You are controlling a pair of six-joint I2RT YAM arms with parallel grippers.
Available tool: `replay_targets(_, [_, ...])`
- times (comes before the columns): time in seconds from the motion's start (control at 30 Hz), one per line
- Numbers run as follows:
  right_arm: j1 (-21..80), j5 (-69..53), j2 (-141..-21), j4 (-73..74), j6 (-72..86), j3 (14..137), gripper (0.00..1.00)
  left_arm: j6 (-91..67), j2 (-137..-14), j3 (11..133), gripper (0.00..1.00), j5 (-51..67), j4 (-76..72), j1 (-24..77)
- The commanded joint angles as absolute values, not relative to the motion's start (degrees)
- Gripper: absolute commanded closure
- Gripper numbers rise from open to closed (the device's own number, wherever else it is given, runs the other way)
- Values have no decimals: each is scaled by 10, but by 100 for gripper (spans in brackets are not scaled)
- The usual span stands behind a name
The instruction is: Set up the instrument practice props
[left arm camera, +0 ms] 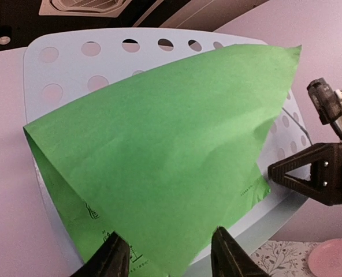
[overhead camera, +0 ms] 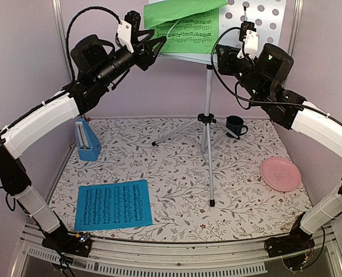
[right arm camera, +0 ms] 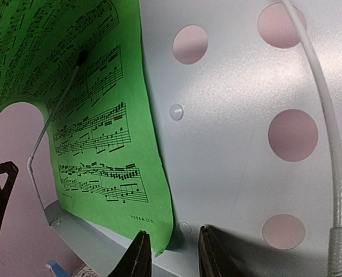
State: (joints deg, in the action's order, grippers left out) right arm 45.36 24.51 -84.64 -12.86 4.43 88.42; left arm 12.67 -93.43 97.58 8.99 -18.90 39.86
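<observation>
Standing upright on the floral-patterned table (overhead camera: 177, 173), the silver tripod music stand (overhead camera: 207, 133) already carries the green sheet of printed music (left arm camera: 159, 156) on its perforated grey-white desk (right arm camera: 234, 144). That step looks nearly done, though not tidily: the sheet's upper half curls forward off the desk, toward the left jaws.

The left jaws stand wide apart and grip nothing, with the sheet's lower edge dipping into the gap just above them. The right jaws are parted too, but narrowly, and are also empty. The sheet's bottom corner hangs just above their tips, close to the desk's lower ledge (right arm camera: 90, 231).

What is left, as I judge it: flattening the green sheet, then raising the blue sheet of printed music (overhead camera: 113, 205), which lies flat on the table well below the left jaws. The blue pyramid metronome (overhead camera: 87, 140) stands below that arm and may need placing.

Room is tight up top — the two sets of jaws face each other across the sheet, near one another. To the outer side of the right jaws the desk is bare. Far below them, the dark blue mug (overhead camera: 235, 125) sits near a tripod leg and the round pink plate (overhead camera: 281, 173) lies apart.
</observation>
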Motion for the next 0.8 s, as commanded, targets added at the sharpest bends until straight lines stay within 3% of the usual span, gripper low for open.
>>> replay_targets(0.0, [456, 243, -855, -113, 76, 886, 69, 137, -948, 1000, 51, 79, -207, 407])
replay_targets(0.43, [457, 224, -882, -105, 103, 906, 73, 144, -963, 1016, 51, 76, -210, 407])
replay_targets(0.77, [456, 229, -890, -102, 109, 914, 100, 147, -981, 1037, 51, 79, -203, 411])
